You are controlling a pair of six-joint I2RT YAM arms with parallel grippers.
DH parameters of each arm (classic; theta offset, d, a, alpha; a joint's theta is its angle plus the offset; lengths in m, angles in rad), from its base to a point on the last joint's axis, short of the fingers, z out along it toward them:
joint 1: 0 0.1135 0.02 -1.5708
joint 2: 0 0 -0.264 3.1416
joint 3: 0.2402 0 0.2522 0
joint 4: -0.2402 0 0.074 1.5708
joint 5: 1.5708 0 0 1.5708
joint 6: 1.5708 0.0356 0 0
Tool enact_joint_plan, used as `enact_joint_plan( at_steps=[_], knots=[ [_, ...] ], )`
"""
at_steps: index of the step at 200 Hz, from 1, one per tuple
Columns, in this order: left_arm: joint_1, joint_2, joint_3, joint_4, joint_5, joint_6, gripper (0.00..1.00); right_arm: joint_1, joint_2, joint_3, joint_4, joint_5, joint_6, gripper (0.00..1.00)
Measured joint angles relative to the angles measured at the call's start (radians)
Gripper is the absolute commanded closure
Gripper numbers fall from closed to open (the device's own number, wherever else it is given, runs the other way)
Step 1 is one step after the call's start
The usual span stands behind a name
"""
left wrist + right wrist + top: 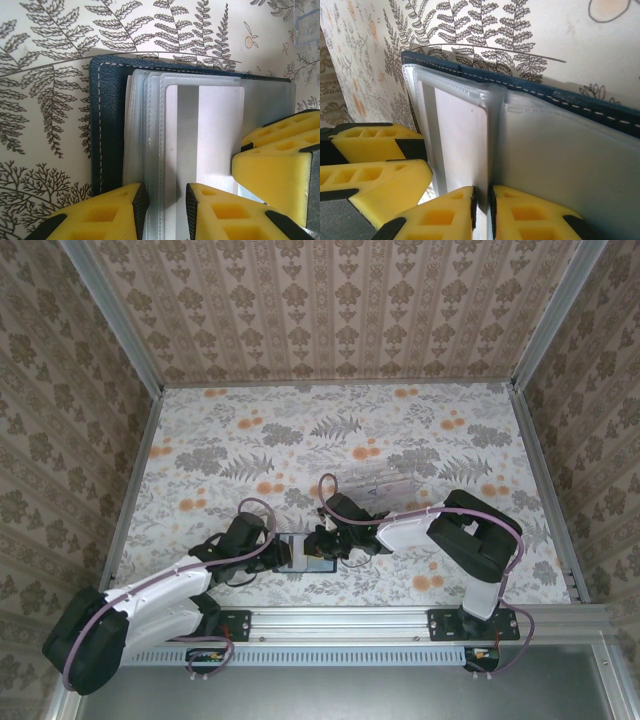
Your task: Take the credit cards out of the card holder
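Observation:
The dark navy card holder (298, 552) lies open on the table near the front edge, between my two grippers. Its stitched cover (107, 125) frames a stack of clear sleeves. A whitish credit card (215, 130) with a grey stripe sits in the top sleeve. My left gripper (164, 212) has just closed partway on the sleeves, pinching them between its jaws. My right gripper (482, 212) is closing on the near edge of the credit card (462, 145), beside the navy cover (600, 107). The right gripper's fingers (272, 170) reach in from the right. Other cards are hidden.
A clear plastic tray (378, 483) sits just behind the card holder, and its corner (307, 22) also shows in the left wrist view. The floral tabletop (250, 430) is walled on three sides. A metal rail (340, 620) runs along the front edge.

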Motion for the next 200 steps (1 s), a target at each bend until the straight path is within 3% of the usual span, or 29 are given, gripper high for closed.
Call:
enact_joint_plan(
  at_steps=[39,69,200],
  knots=[
    [0.000,0.000,0.000,0.000,0.000,-0.003,0.69,-0.008,-0.001,-0.021,0.042,-0.014,0.018,0.81],
    [0.000,0.000,0.000,0.000,0.000,-0.003,0.69,-0.013,-0.002,-0.039,0.067,-0.021,0.029,0.89],
    [0.000,0.003,0.002,0.000,-0.001,-0.003,0.69,-0.036,-0.044,-0.095,0.081,-0.024,0.037,0.93]
  ],
)
